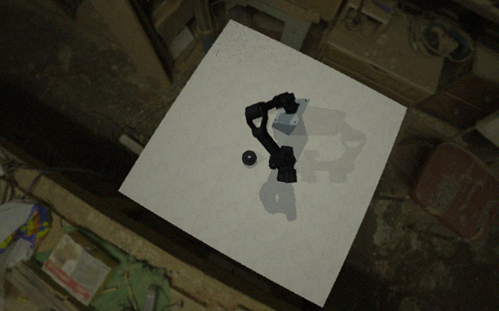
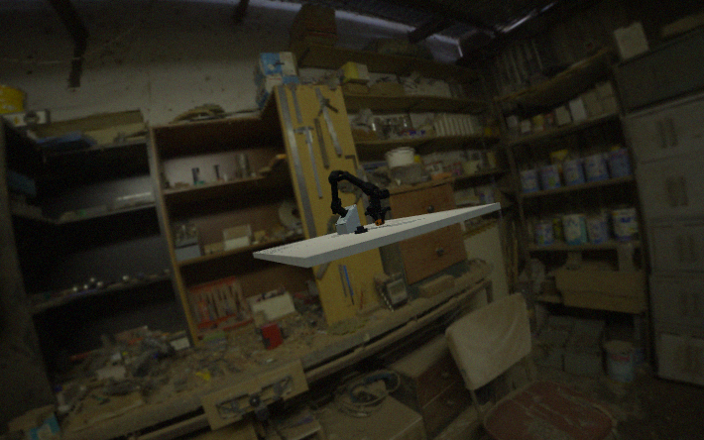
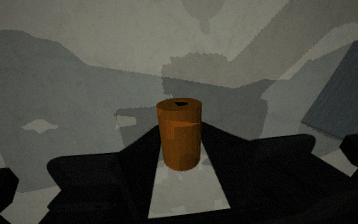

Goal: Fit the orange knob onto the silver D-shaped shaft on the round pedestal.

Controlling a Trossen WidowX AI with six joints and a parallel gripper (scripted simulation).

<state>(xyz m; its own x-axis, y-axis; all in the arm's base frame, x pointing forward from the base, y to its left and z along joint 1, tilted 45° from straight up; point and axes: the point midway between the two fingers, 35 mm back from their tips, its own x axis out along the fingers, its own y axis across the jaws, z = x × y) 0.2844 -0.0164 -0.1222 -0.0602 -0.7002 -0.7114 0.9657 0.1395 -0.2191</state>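
We have the orange knob point(image 2: 379, 222) point(image 3: 180, 142) picked up; the jaws of the gripper point(image 2: 378, 216) point(image 3: 180, 145) are clamped on it. Grasp counts as done. Fitting, pushing down and letting go remain.

The round pedestal point(image 1: 249, 158) point(image 2: 360, 229) stands apart from the gripper on the white table point(image 1: 209, 184) point(image 2: 332, 252), with no knob on it. In the top view a small pale spot marks its middle, which we take for the shaft; its flat side is too small to make out. The wrist view does not include the pedestal.

Position in the jaws: the knob sits between the two fingers, roughly centred, one finger on either side. Its far end projects beyond the fingertips in the wrist view. A dark opening shows in the end face turned toward the top of that view, and one edge of it looks straight; we read this as the D-shaped hole, though its exact angle is uncertain.

Judgement: next we need to carry the knob across to the pedestal, bring the hole end downward and turn it until the flats agree. Main risk: pressing with the flats mismatched, so that the knob jams on the shaft or slips in the grip.
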